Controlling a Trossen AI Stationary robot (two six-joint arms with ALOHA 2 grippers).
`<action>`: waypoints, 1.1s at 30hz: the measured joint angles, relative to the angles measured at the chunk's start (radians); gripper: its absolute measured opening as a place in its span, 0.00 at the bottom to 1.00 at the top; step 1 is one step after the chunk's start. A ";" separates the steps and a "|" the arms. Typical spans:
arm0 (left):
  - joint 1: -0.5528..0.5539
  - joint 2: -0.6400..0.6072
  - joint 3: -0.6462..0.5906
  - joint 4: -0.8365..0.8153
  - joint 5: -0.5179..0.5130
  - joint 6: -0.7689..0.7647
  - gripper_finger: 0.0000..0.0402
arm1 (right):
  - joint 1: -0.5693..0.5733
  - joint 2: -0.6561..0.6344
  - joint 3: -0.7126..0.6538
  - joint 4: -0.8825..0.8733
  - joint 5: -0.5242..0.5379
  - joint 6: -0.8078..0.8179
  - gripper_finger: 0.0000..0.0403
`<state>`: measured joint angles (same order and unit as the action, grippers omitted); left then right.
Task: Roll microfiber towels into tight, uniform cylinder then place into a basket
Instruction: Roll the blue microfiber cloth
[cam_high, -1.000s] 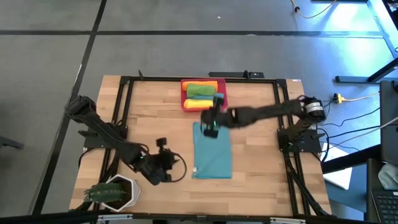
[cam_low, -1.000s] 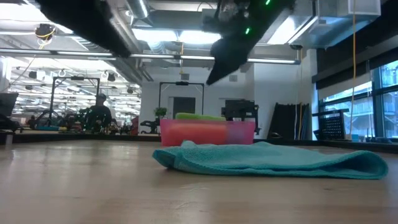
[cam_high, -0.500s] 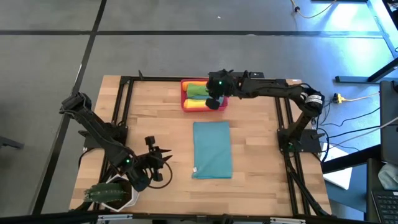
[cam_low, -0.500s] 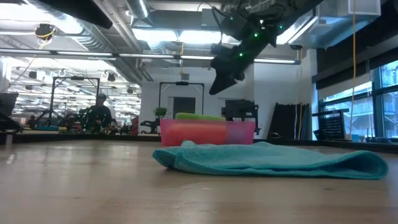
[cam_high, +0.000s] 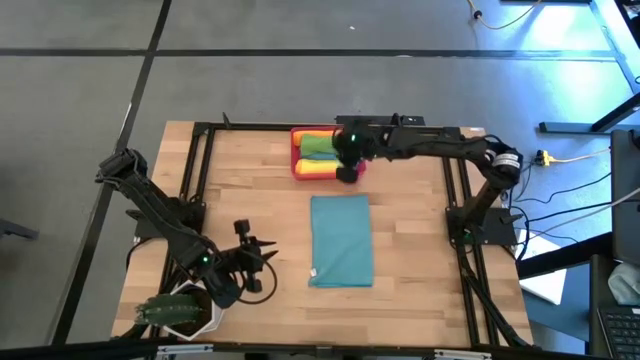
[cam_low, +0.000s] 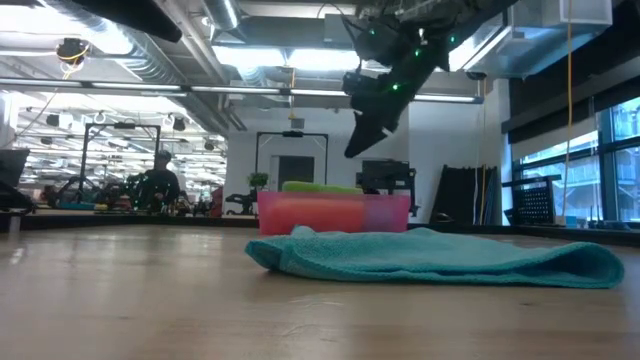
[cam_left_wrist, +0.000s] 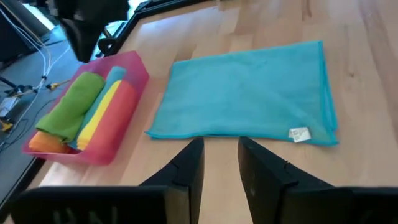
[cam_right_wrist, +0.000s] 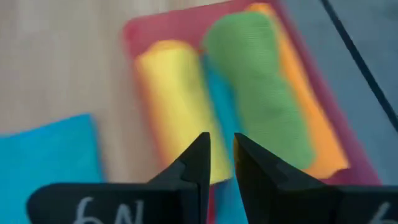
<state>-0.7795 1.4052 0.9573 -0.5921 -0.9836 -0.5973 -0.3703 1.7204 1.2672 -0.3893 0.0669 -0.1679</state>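
Flat teal-blue microfiber towel, long axis toward red-pink plastic basket; left pincer nearer, narrowly spread, empty.

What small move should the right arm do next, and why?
Probably swing back to the flat teal towel in the table's middle. The right end effector hangs empty over the basket, where rolled towels already lie, and this one is not yet rolled.

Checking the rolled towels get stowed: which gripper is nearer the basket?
Right. The right gripper hangs just above the basket, over its right end. The left gripper sits far off near the table's front left, by the plant pot.
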 joint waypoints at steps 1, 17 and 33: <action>0.000 0.000 0.000 0.009 0.000 0.001 0.22 | 0.027 -0.005 0.002 -0.032 0.030 -0.011 0.18; 0.062 0.163 0.000 0.411 0.144 0.254 0.27 | 0.661 -0.009 0.002 -0.444 0.108 0.232 0.18; 0.230 0.377 0.000 0.716 0.535 0.346 0.37 | 1.048 -0.006 -0.068 -0.339 0.226 0.476 0.48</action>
<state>-0.5498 1.7824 0.9569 0.1243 -0.4482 -0.2514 0.6777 1.7145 1.1996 -0.7281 0.2933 0.3077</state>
